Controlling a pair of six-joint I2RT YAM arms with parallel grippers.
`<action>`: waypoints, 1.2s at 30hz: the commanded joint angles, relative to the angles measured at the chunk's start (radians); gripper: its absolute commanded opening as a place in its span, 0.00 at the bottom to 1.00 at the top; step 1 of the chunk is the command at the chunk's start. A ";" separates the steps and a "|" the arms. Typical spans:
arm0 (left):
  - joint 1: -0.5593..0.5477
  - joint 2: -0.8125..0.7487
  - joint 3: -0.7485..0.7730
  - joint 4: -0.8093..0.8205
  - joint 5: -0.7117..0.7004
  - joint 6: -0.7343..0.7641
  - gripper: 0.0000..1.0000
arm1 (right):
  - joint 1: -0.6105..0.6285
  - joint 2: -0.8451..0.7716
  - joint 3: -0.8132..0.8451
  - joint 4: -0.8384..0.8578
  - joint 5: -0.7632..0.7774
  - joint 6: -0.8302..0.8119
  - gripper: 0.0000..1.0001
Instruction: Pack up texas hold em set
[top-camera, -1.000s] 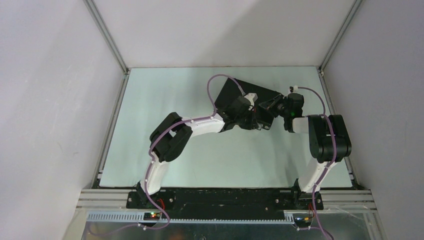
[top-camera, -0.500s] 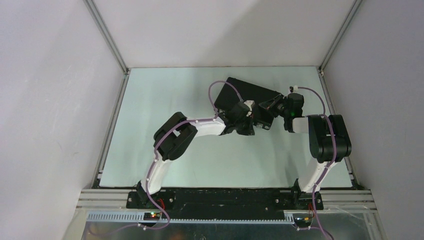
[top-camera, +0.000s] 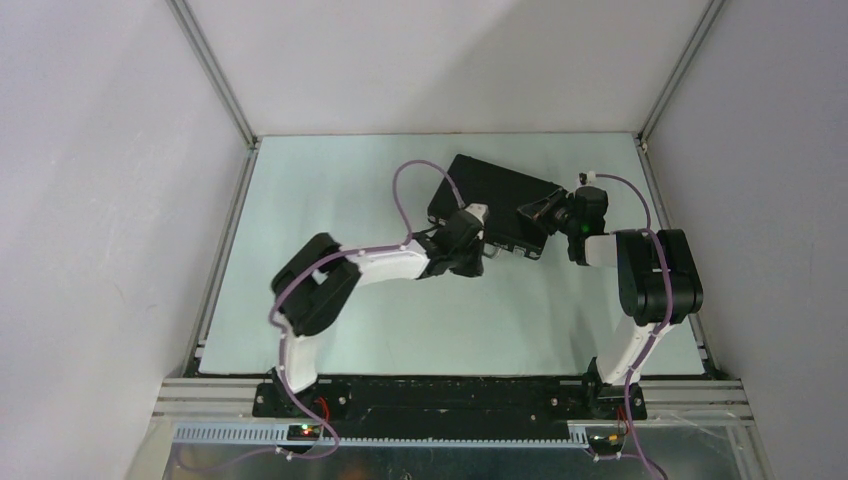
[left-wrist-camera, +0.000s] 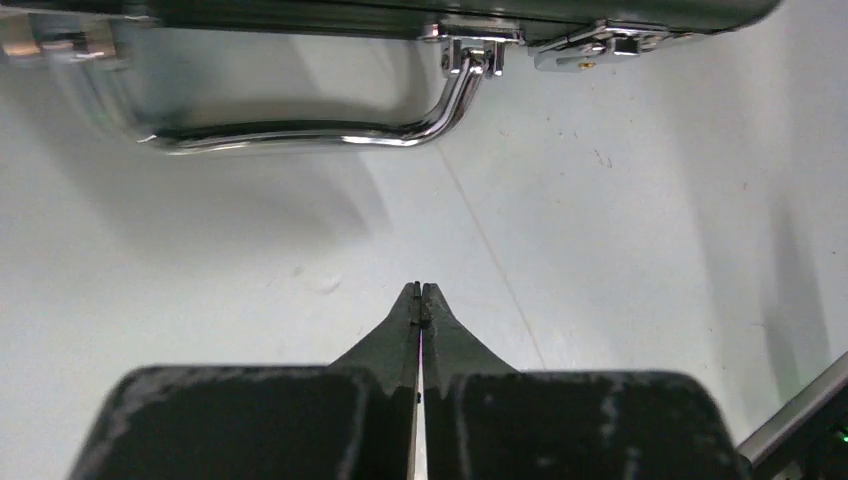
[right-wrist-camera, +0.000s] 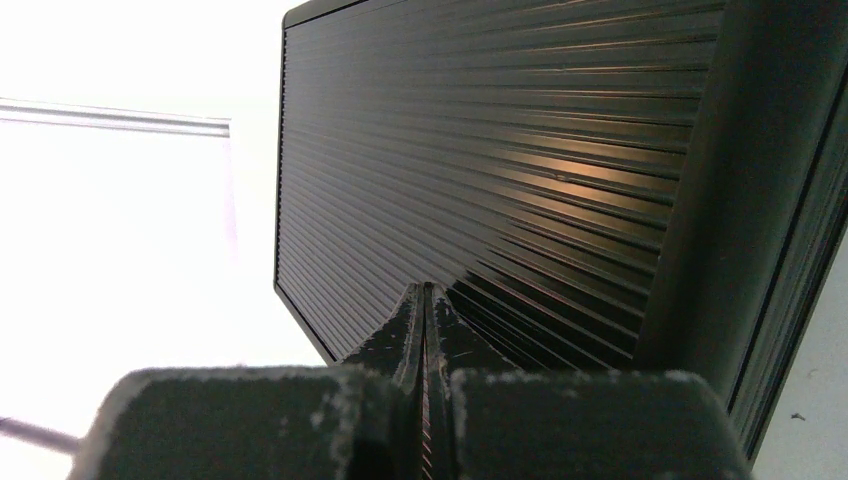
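Briefcase lay shut slightly right of centre on the table, nothing loose in sight, so I judged packing nearly done. My left gripper and right gripper were both clenched empty; whether the latch was fastened I couldn't tell.

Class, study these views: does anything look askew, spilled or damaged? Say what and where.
The case lies closed but skewed, its sides at an angle to the table edges. Nothing spilled or damaged shows.
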 joint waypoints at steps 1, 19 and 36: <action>-0.006 -0.260 -0.088 -0.034 -0.167 0.049 0.00 | 0.003 0.023 -0.040 -0.038 0.018 -0.055 0.00; 0.021 -1.143 -0.483 -0.338 -0.603 0.044 0.68 | 0.200 -0.759 -0.068 -0.560 0.364 -0.255 0.36; 0.031 -1.534 -0.581 -0.593 -0.788 -0.028 1.00 | 0.210 -1.471 -0.173 -1.258 0.549 -0.273 0.93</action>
